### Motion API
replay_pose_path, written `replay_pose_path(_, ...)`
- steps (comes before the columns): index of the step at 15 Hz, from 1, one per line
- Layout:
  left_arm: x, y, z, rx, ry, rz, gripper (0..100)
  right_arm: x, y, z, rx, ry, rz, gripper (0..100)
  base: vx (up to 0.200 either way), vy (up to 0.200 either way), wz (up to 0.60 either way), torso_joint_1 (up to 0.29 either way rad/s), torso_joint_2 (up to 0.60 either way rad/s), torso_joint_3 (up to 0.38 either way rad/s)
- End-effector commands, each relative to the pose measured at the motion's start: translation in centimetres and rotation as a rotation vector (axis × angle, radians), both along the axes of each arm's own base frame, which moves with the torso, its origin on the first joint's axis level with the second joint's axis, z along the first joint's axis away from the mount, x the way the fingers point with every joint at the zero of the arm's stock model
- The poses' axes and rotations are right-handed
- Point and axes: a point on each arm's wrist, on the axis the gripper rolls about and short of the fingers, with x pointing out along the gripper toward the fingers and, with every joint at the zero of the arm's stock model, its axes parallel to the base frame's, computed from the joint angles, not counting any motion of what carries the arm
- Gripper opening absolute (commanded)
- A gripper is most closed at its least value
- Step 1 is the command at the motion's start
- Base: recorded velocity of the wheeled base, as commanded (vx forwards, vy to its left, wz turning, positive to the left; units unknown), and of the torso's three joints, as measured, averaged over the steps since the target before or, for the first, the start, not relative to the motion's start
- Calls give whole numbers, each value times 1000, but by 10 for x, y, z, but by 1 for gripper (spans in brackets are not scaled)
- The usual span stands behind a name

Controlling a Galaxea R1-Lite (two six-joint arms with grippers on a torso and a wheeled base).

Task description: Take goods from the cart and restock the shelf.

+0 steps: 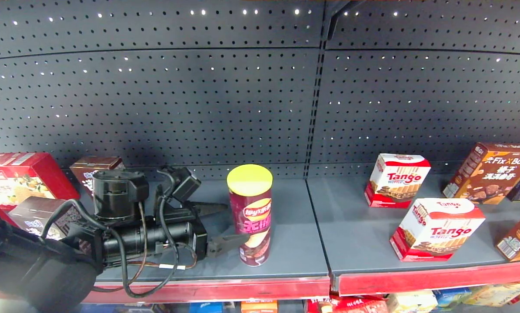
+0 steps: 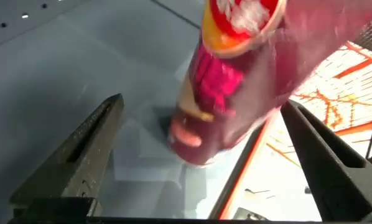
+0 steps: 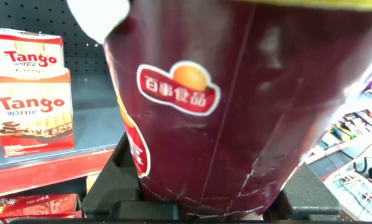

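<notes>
left gripper (image 1: 236, 221) spread wide, fingers either side of upright maroon cardboard chip tube with yellow lid (image 1: 252, 217) on grey metal shelf (image 1: 292, 243) | right gripper (image 3: 211, 190) clamped second maroon tube (image 3: 236, 106)

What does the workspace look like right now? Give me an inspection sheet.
Surface: grey shelf with a red front edge, level.
Job's things: chip can upright on the shelf, yellow lid on; second can held off the shelf.
Clutter: two wafer boxes to the right, brown boxes to the right of them, a red box at far left.
Grippers: left gripper open, fingers either side of the chip can; right gripper shut on the second can.
Cables: black cables loop along the left arm and hang over the shelf edge.
Surroundings: pegboard panel behind; stocked lower shelf.
</notes>
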Motion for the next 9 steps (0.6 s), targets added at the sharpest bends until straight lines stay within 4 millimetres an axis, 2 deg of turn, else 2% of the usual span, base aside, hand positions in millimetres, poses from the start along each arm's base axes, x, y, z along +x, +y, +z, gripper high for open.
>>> replay_pose_path(1, 1, 6, -1, 9, 1, 18, 100, 1, 0, -1, 1, 6, -1, 0, 0, 0, 0, 0, 0, 0)
replay_pose_path(9, 2, 16, 0, 10, -4, 49, 100, 1, 0, 0, 3, 3, 0, 0, 0, 0, 0, 0, 0, 0)
